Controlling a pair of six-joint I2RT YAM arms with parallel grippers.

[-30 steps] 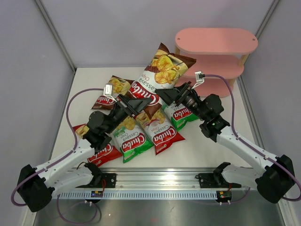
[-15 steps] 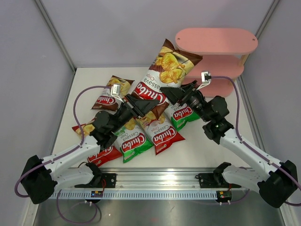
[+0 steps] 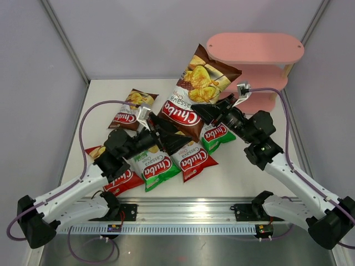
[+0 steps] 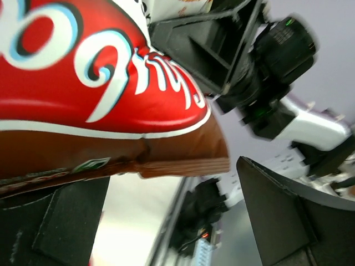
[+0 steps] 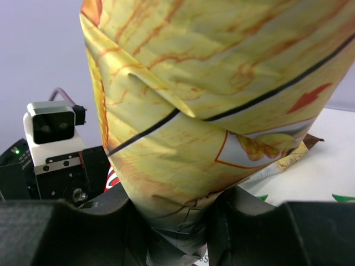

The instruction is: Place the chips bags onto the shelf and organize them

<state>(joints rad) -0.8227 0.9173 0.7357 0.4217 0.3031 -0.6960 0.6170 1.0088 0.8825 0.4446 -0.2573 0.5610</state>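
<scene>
White desk [image 3: 244, 166], grey walls. Right claw [image 5: 177, 219] clamps brown bag [image 3: 199, 88] at side edge; left claw [image 4: 172, 216] gapes, empty. I should back left claw clear first, then keep bag upright toward shelf [image 3: 255, 49].

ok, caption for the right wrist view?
Right gripper clamped on the chips bag, its yellow back filling the view.

Brown bag one [image 3: 201, 88] is hanging tilted above the surface [image 3: 238, 172], front face showing, its right side being pinched by the right tool [image 5: 176, 219]. Brown bag two [image 3: 132, 110] is lying flat at far left. Green bag one [image 3: 157, 166] and red bag one [image 3: 195, 160] are lying side by side at centre. Green bag two [image 3: 217, 136] is lying to their right. Red bag two [image 3: 123, 180] is lying at near left. The pink three-tier shelf [image 3: 255, 49] is standing at far right.
</scene>
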